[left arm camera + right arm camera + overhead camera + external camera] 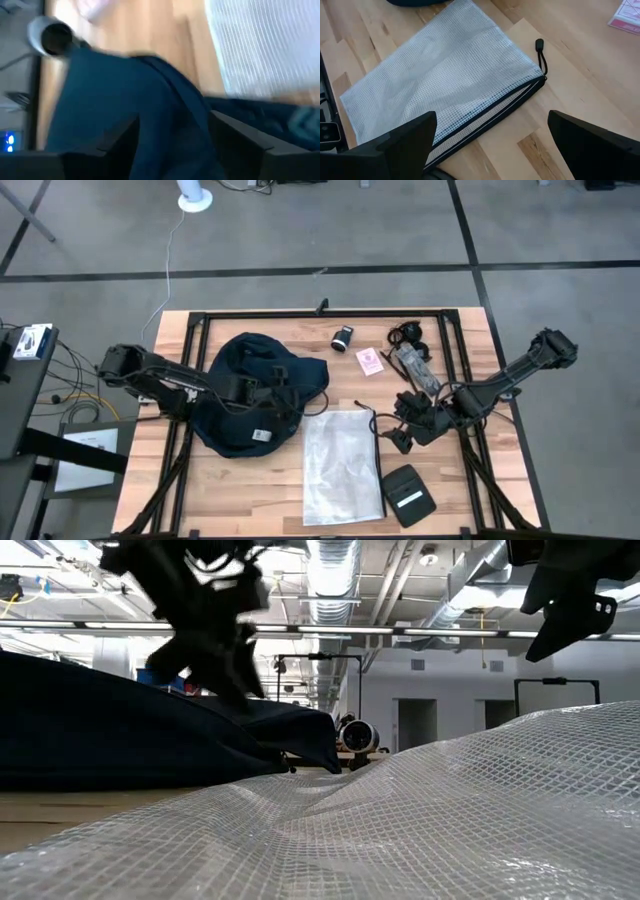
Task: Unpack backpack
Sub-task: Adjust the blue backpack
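Observation:
The dark navy backpack (245, 395) lies flat on the table's left half, with a flap (312, 372) reaching right. My left gripper (283, 390) is over its right part, fingers apart at the navy fabric (170, 110). My right gripper (403, 430) hovers open over the wood just right of a clear mesh zip pouch (445, 75), near its zipper pull (540, 47). In the low view the left gripper (228, 670) reaches down onto the backpack (100, 730), and the right gripper (565, 600) hangs high. My left gripper has its two fingers (120, 147) apart over the bag's right part. The fingers slant down from the table's left. The bag rests on the table; how many layers, if any, are held I cannot tell.
A black flat pouch (408, 495) lies near the front edge. A small black-and-silver cylinder (343, 337), a pink card (369, 360), black cables (405, 334) and a clear packet (415, 368) lie toward the back, from the middle to the right. A black frame (455, 380) borders the table.

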